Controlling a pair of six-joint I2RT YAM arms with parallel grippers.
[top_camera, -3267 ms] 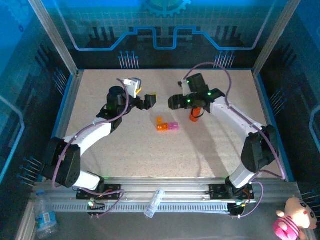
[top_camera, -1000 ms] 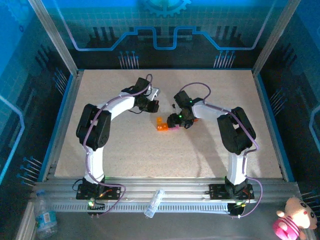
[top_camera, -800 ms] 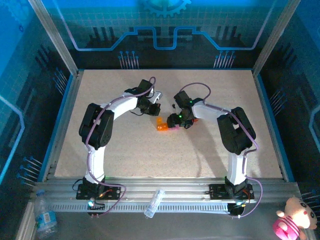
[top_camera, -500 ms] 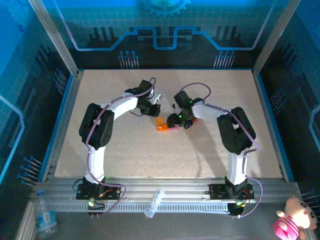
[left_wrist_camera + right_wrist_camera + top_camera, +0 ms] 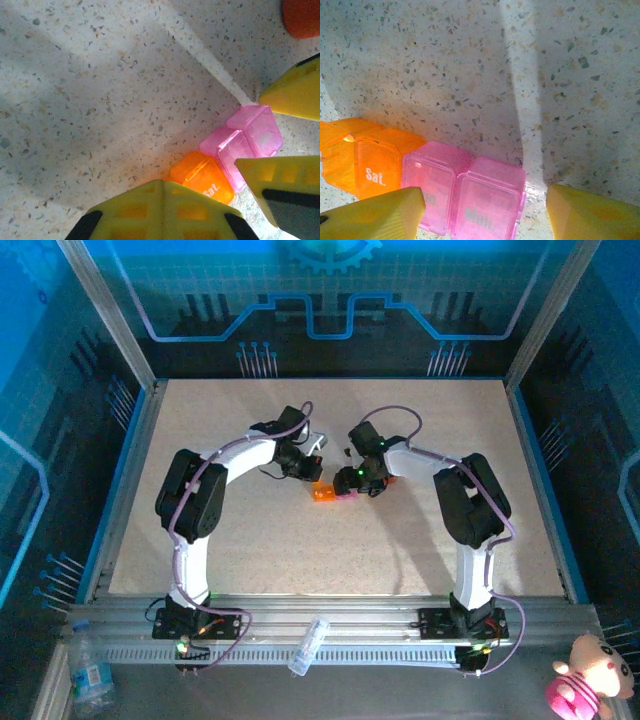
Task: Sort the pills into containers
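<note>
Right wrist view: right pincer [image 5: 485, 196] stands open, its yellow fingers [image 5: 375, 215] straddling the containers [image 5: 427, 182]. We note a bare gap between one finger and the pink end box marked "Mon.". The containers lie flat on the speckled surface [image 5: 445, 60] as one joined row: orange boxes, one lettered "Sat.", then two pink.

Left wrist view: left pincer [image 5: 160, 192] is closed, its tip just at the orange end; we cannot tell whether it touches. An orange object [image 5: 302, 17] sits apart, beyond the pink end.

Top external view: left arm [image 5: 235, 452] and right arm [image 5: 425, 455] reach inward, and both pincers meet over the containers near mid-surface.
</note>
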